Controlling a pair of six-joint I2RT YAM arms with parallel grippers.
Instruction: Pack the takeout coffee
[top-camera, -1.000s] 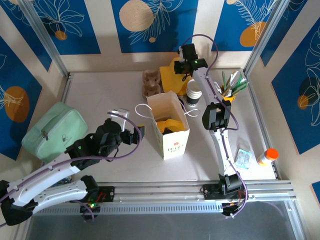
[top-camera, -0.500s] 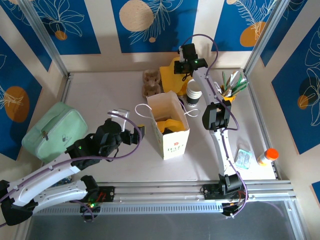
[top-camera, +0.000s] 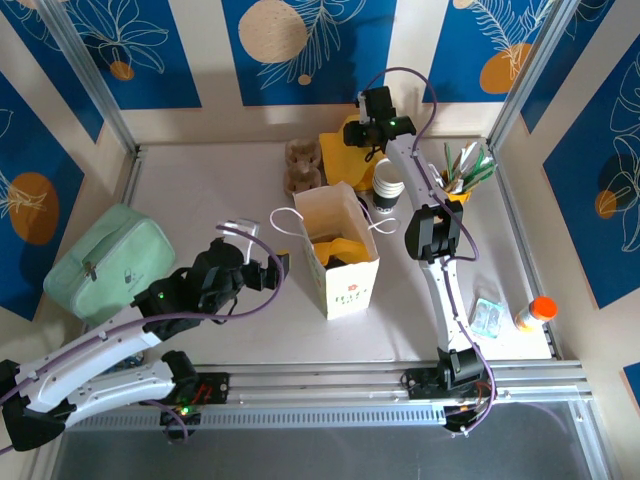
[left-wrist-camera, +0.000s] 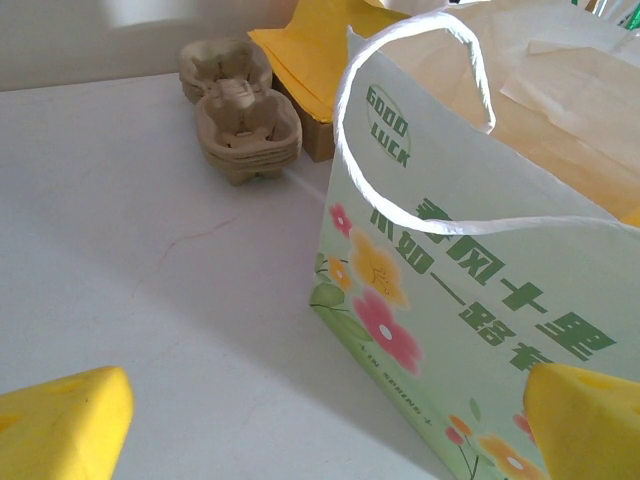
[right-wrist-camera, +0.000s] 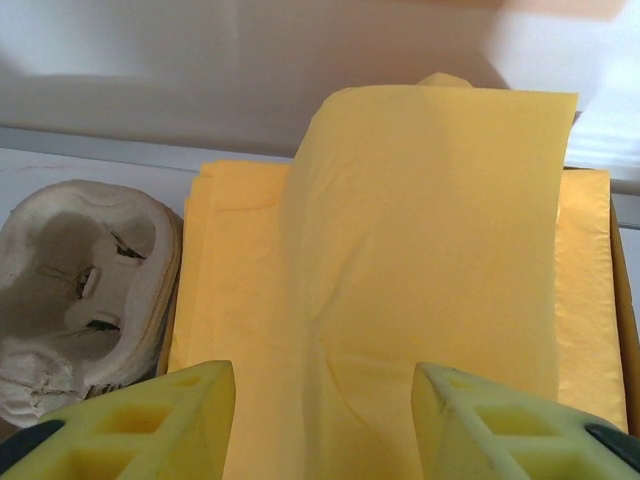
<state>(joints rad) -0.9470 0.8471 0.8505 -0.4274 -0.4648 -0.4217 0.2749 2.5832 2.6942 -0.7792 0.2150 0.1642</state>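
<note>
The bag is white with green lettering and pink flowers; napkins ahead of the right gripper are yellow.

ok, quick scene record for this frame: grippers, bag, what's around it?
left gripper: open, raised, facing the flowered side of the paper bag
right gripper: open, over the yellow napkin stack at the far edge; one sheet humped up ahead of it
paper bag: upright, mouth open, yellow paper inside
pulp cup carriers: stacked, left of the napkin stack
cup stack: just right of the bag's far corner
utensil holder: far right
mint pouch: far left
</note>
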